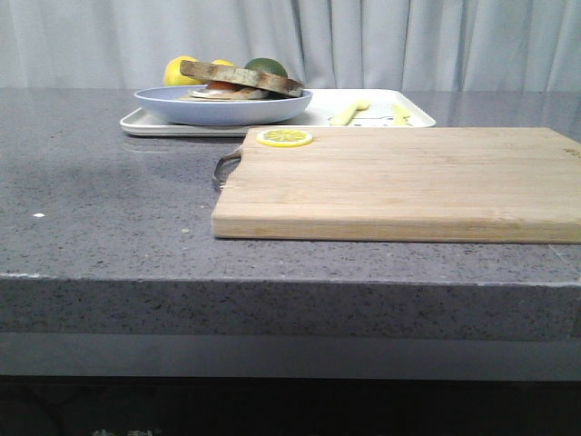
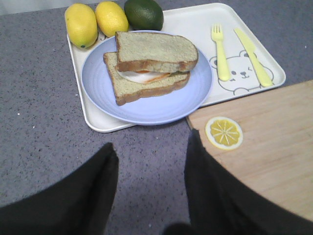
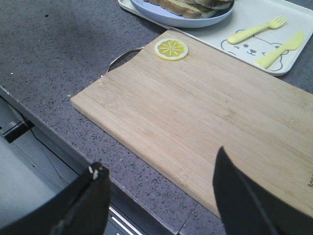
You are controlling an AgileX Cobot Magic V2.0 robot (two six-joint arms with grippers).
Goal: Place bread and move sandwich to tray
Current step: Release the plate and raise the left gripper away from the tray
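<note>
A pale grey pleated curtain (image 1: 381, 41) hangs across the full width behind the work area. The speckled dark grey stone countertop (image 1: 100, 209) has a thick front edge. Lighting is even and diffuse, shadows soft.

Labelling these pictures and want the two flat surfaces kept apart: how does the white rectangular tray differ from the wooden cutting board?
The white rectangular tray has a raised rim and a bear print; the wooden cutting board is flat, plain bamboo with a metal handle. The tray carries the pale blue plate with the sandwich, fruit, and a yellow fork and knife; the board carries only a lemon slice. Both lie flat on the grey counter.
</note>
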